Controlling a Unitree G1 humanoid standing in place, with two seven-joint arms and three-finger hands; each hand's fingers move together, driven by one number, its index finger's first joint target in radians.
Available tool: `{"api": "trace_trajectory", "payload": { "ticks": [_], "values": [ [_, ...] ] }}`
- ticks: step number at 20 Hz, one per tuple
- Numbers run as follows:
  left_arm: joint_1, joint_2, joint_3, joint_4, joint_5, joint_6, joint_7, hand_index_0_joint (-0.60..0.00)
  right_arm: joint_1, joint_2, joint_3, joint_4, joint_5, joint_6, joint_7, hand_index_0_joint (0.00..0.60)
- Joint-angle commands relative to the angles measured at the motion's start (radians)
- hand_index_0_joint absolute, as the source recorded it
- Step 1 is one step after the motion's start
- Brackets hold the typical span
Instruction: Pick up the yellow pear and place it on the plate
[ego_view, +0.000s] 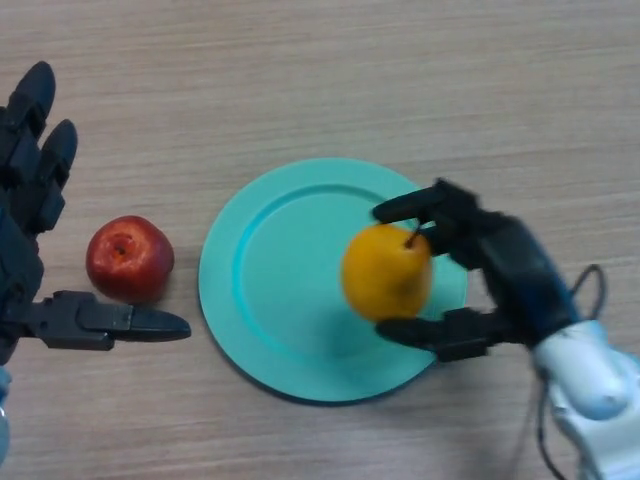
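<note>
The yellow pear (385, 272) with a short brown stem is over the right half of the turquoise plate (270, 290). My right hand (500, 265) comes in from the right and is shut on the pear, fingers over its top and thumb under its near side. The pear hangs above the plate. My left hand (30, 230) lies at the left edge with its fingers straight and its thumb stretched out below the apple, holding nothing.
A red apple (129, 258) sits on the wooden table (320, 80) just left of the plate, between the plate and my left hand.
</note>
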Motion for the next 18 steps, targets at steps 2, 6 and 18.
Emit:
{"api": "trace_trajectory", "payload": {
  "ticks": [2, 6, 18],
  "values": [
    [-0.026, 0.037, 0.06, -0.064, -0.023, -0.122, 0.014, 0.0, -0.117, -0.004, 0.012, 0.113, -0.053, -0.202, -0.203, 0.6],
    [-0.031, 0.04, 0.066, -0.051, -0.032, -0.139, 0.012, 0.0, -0.171, -0.004, 0.086, 0.258, -0.057, -0.195, -0.349, 0.6],
    [-0.034, 0.041, 0.064, -0.05, -0.022, -0.161, 0.028, 0.0, -0.165, -0.004, 0.058, 0.155, -0.076, -0.053, -0.262, 0.0]
  ]
}}
